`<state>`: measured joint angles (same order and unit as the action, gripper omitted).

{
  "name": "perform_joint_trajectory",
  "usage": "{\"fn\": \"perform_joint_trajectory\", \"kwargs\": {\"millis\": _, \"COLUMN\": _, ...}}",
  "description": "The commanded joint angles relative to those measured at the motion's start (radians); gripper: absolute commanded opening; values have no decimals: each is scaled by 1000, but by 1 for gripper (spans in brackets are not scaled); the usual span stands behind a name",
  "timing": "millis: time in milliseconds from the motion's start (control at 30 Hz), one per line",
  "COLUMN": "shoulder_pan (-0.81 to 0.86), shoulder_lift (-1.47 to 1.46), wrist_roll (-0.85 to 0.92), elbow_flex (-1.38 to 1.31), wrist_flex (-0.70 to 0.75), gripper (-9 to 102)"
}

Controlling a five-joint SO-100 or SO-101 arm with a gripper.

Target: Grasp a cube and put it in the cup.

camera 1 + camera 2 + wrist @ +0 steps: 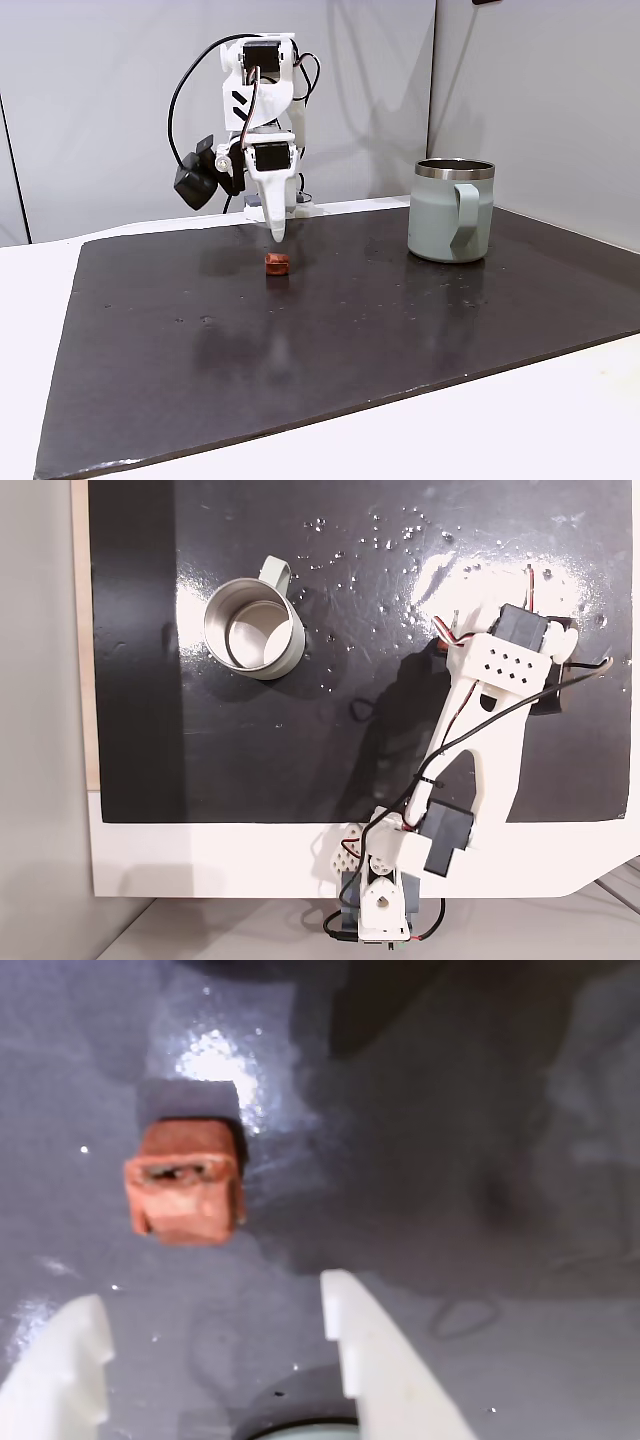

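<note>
Reddish-brown cube (185, 1182) lies on the dark mat (330, 330), just beyond the gripper (215, 1330), whose white fingers (370, 1350) stand apart, ready to straddle it. Well apart stands the cup (451, 211), upright, mouth open to receive it.

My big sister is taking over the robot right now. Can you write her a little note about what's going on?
Gripper: open and empty, hanging just above the dark mat, fingers pointing down.
Cube: lying on the mat; in the wrist view it sits just ahead of the open fingers, toward the left one, not between them.
Cup: standing upright on the mat, well to the right of the cube in a fixed view; it looks empty from above.
Done: the arm is near the cube.
Left: line up, lower, grasp, carry to the cup, drop it in.
</note>
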<state>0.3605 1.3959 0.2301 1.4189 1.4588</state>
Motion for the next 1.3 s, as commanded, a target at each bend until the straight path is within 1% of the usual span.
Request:
{"fn": "perform_joint_trajectory", "kwargs": {"millis": 0, "shoulder_pan": 8, "shoulder_lift": -17, "wrist_roll": 9, "elbow_flex": -84, "wrist_flex": -21, "gripper": 23}}
{"fn": "perform_joint_trajectory", "kwargs": {"millis": 433, "shoulder_pan": 23, "shoulder_lift": -149, "wrist_roll": 34, "elbow_flex": -126, "wrist_flex": -44, "gripper": 23}}
{"fn": "perform_joint_trajectory", "kwargs": {"millis": 867, "shoulder_pan": 12, "shoulder_lift": -201, "wrist_roll": 38, "elbow_flex": -127, "wrist_flex": -77, "gripper": 23}}
{"fn": "perform_joint_trajectory", "kwargs": {"millis": 1133, "shoulder_pan": -3, "shoulder_lift": -209, "wrist_roll": 43, "elbow_flex": -127, "wrist_flex": -84, "gripper": 20}}
{"fn": "perform_joint_trajectory", "kwargs": {"millis": 1267, "shoulder_pan": -9, "shoulder_lift": -206, "wrist_roll": 43, "elbow_flex": -129, "wrist_flex": -86, "gripper": 17}}
